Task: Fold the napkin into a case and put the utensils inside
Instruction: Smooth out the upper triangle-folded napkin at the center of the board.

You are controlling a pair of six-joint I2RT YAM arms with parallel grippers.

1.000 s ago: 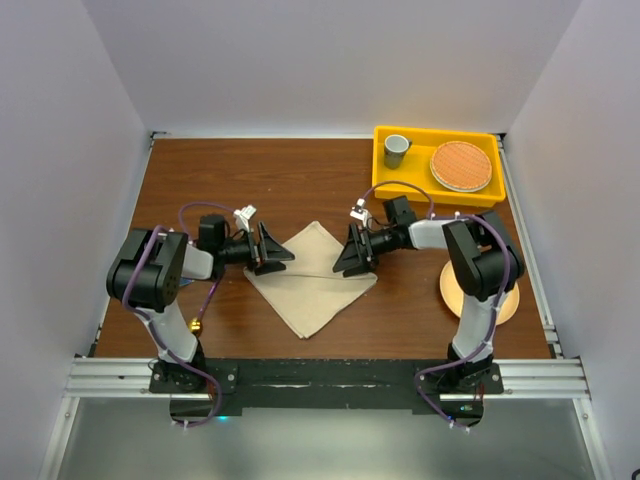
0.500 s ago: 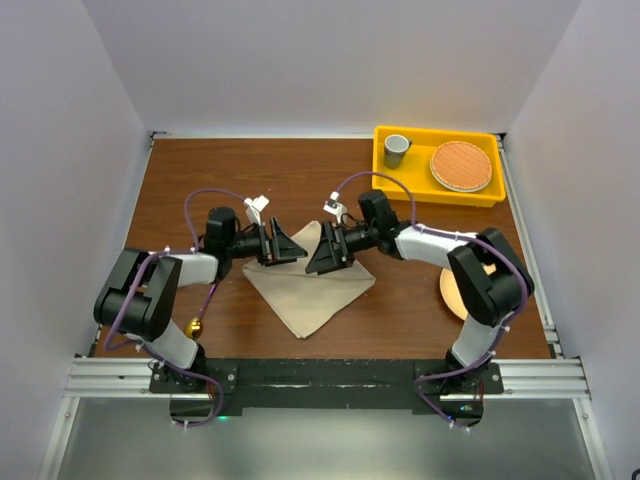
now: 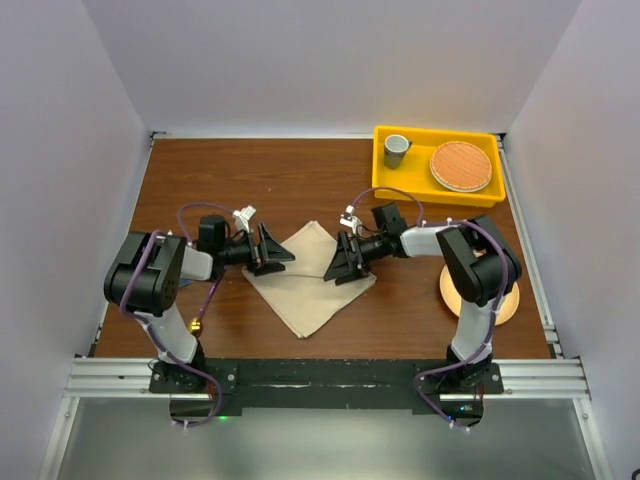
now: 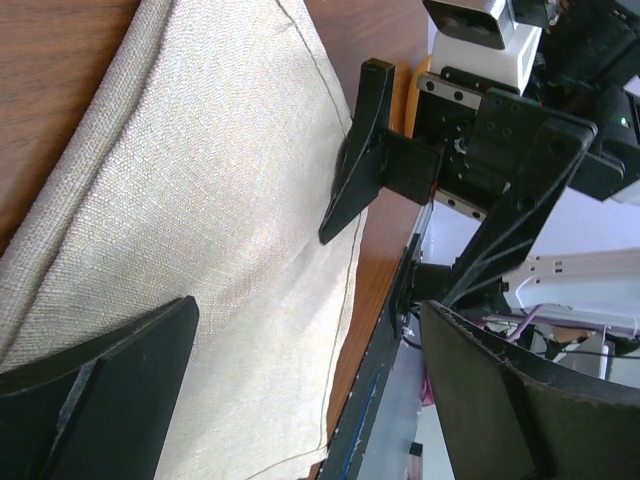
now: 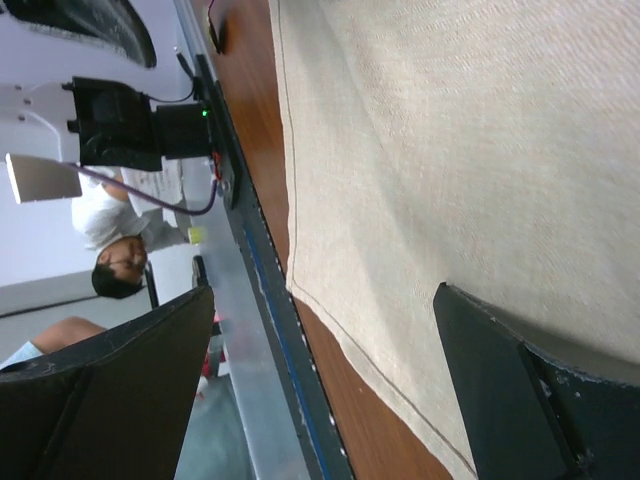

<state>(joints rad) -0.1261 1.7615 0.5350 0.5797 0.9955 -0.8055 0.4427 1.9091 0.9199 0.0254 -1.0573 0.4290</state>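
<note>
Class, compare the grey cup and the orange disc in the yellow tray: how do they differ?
The grey cup is small and upright; the orange disc is wider and lies flat. The cup sits at the left end, the disc toward the right. Both are round, inside the yellow tray.

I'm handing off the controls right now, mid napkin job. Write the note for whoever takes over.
Left gripper: fingers open, empty, at the far-left edge of the napkin.
Right gripper: fingers open, empty, over the napkin's right part.
Napkin: lies flat as a diamond between the two grippers, not held.
Utensils: I cannot make them out in any view.
Done: napkin folded, with a pocket edge across its middle.
Left: finish folding the napkin into the case, locate the utensils, put them inside.
</note>
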